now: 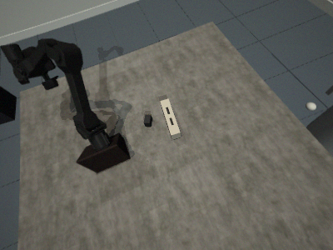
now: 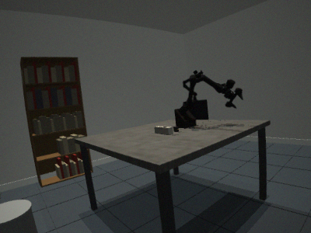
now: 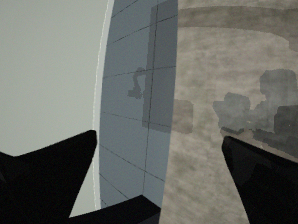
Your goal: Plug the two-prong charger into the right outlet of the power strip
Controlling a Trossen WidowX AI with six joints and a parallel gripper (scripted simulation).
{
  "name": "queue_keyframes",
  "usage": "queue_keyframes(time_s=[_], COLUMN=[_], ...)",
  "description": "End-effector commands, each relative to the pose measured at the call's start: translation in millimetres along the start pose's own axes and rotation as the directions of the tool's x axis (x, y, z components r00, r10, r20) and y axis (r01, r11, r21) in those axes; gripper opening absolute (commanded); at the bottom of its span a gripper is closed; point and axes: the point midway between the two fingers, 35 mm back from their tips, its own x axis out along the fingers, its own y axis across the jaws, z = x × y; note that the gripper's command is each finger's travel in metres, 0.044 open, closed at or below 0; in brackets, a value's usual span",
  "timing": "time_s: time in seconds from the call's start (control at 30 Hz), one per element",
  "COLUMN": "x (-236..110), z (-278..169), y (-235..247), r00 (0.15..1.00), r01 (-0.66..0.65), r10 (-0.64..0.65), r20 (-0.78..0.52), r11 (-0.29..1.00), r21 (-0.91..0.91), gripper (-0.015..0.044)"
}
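The small black two-prong charger (image 1: 147, 120) (image 2: 176, 130) lies on the grey table (image 1: 233, 175) (image 2: 155, 149) (image 3: 226, 43), just left of the cream power strip (image 1: 171, 118) (image 2: 163, 130). The strip lies flat with its two outlets facing up. My gripper (image 1: 37, 77) (image 2: 233, 99) (image 3: 162, 140) is open and empty. It hangs high in the air by the table's far left edge, well away from the charger and the strip. The wrist view shows only the table edge, the floor and a wall between the fingers.
The arm's dark base (image 1: 104, 154) (image 2: 186, 116) sits on the table left of the charger. A bookshelf (image 2: 54, 116) and a white cylinder (image 2: 13, 215) stand on the floor. A small white round object (image 1: 310, 106) lies on the floor to the right.
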Motion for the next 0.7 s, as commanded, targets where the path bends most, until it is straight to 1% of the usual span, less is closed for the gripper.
queue_keyframes(time_s=[0.0,0.37,0.67], x=[11,38,57], z=[4,22,40], y=[-9,-23,-36], r00=[1.0,0.999,0.997], r01=[0.012,0.043,0.079], r10=[-0.012,-0.037,-0.066], r20=[0.006,0.027,0.046], r11=[0.996,0.959,0.906], r21=[-0.09,-0.28,-0.416], gripper=[0.044,0.044,0.044])
